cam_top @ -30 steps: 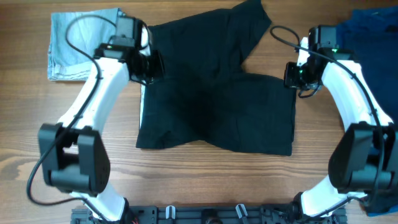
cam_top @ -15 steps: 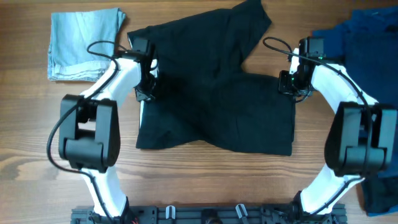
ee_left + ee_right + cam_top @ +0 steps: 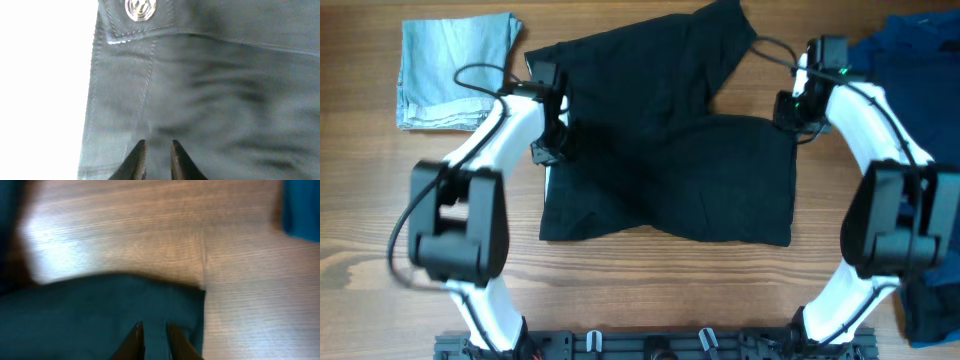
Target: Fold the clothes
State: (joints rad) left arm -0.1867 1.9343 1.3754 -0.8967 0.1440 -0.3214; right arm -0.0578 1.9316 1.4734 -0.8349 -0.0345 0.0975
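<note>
Left pincer (image 3: 156,150) and right pincer (image 3: 152,330) sit narrowly apart on the black shorts (image 3: 670,170); grip unclear. We judge this edge-grasping; next needs firm pinches.

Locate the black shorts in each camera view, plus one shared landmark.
Overhead: black shorts spread across the table centre.
Left wrist: shorts fill most of the frame, button at top.
Right wrist: shorts lower left, one corner on wood.
Landmark: blue cloth heap, overhead far right, right wrist top-right corner; absent from left wrist.
</note>
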